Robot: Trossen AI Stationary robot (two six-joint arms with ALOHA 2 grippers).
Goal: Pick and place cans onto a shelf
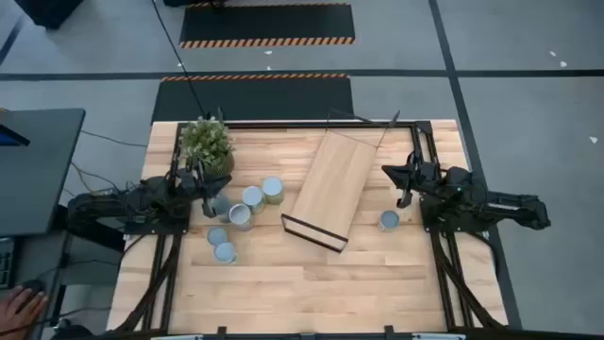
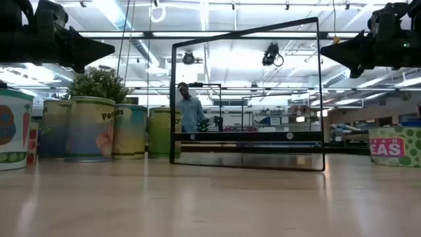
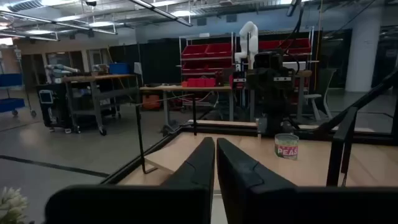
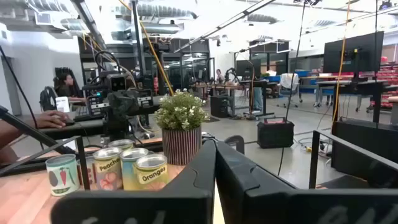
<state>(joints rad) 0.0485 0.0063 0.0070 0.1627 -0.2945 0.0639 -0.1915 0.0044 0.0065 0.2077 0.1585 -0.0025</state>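
Several cans (image 1: 247, 210) stand upright in a loose cluster at the table's left, showing in the low view as a row of labelled cans (image 2: 92, 128). One more can (image 1: 389, 220) stands alone at the right. The light-wood shelf (image 1: 330, 187) sits askew mid-table, with its black wire frame (image 2: 247, 99) upright. My left gripper (image 1: 209, 179) is shut, level and raised above the can cluster, and its fingers (image 3: 214, 152) hold nothing. My right gripper (image 1: 386, 172) is shut too, level and raised beyond the lone can, its fingers (image 4: 216, 152) together.
A potted plant (image 1: 206, 142) stands at the far left, just behind the cluster. The near half of the tabletop (image 1: 311, 293) is bare wood. A person's hand (image 1: 19, 304) shows off the table's near left, and people sit at desks in the room beyond.
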